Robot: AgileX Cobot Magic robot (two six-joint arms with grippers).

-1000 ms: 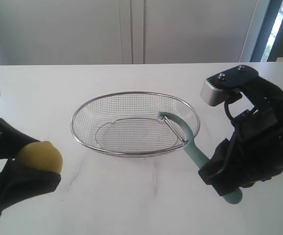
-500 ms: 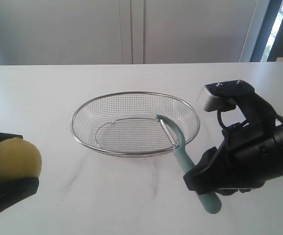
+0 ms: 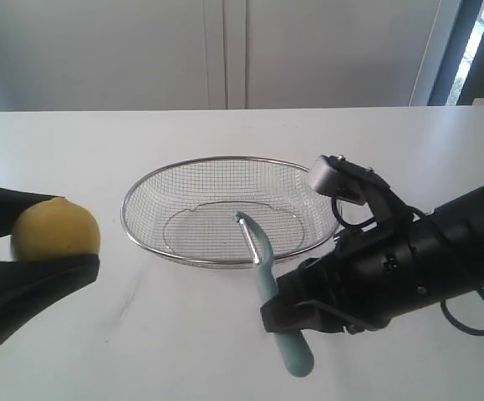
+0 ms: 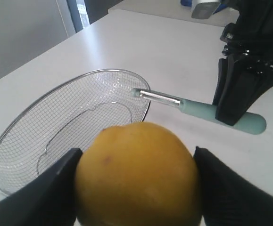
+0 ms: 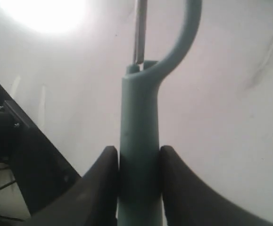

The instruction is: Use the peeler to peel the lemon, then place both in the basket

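Observation:
The bright-yellow lemon (image 3: 55,229) (image 4: 137,175) is held at the far left, above the table, with my left gripper (image 3: 37,238) (image 4: 137,176) shut on it from both sides. My right gripper (image 3: 296,311) (image 5: 137,162) is shut on the pale teal handle of the peeler (image 3: 271,296) (image 5: 141,141). The peeler's metal blade and curved head (image 3: 250,230) point out over the front rim of the wire-mesh basket (image 3: 141,196) (image 4: 13,141), which stands in the middle of the table with nothing inside it. Lemon and peeler are well apart.
The white table (image 3: 183,342) carries only the basket. My right arm's dark body (image 3: 409,251) lies low across the right side, with a grey camera block (image 3: 338,180) on top. A wall and window frame stand behind.
My right gripper has swung left and lower with the peeler, its head now over the basket's front rim. The left gripper has lifted the lemon slightly and turned.

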